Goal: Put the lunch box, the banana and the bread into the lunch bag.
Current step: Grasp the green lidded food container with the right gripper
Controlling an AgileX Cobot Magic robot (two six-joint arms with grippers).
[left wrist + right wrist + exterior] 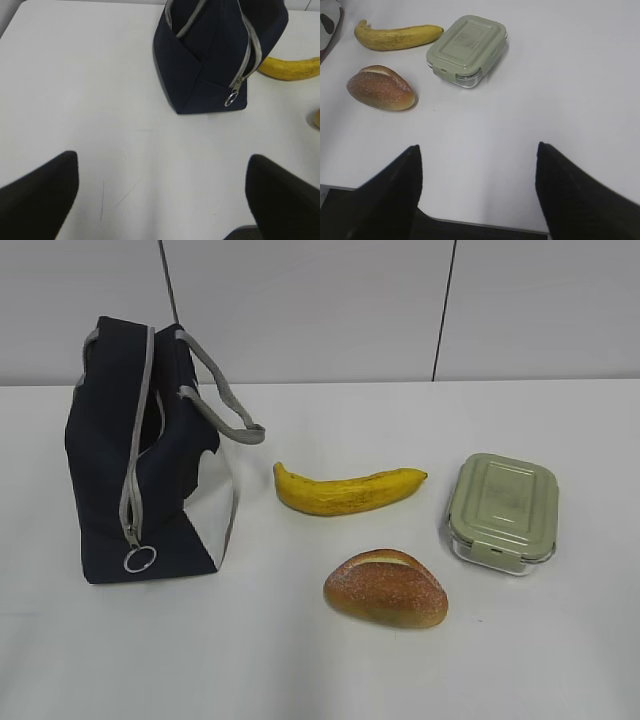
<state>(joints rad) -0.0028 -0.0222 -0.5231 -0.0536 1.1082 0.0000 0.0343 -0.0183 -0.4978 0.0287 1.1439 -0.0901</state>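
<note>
- Bread (pixel 385 588) lies nearest on the table (pixel 560 660), banana (pixel 347 490) behind it, lunch box (pixel 502 511) to their right, lid snapped on; contents not discernible.
- Lunch bag (pixel 145 455) stands at left, well apart from the food; zipper parted along the top, interior too dark to read.
- Left fingers (pixel 40 195) spread wide, holding nothing, short of the bag.
- Right fingers (pixel 385 192) also apart, empty, short of the food.
- Risk: soft bag mouth looks narrow; lunch box may catch its edge and tip the bag.
- Risk: curved banana could roll from a pinch.
</note>
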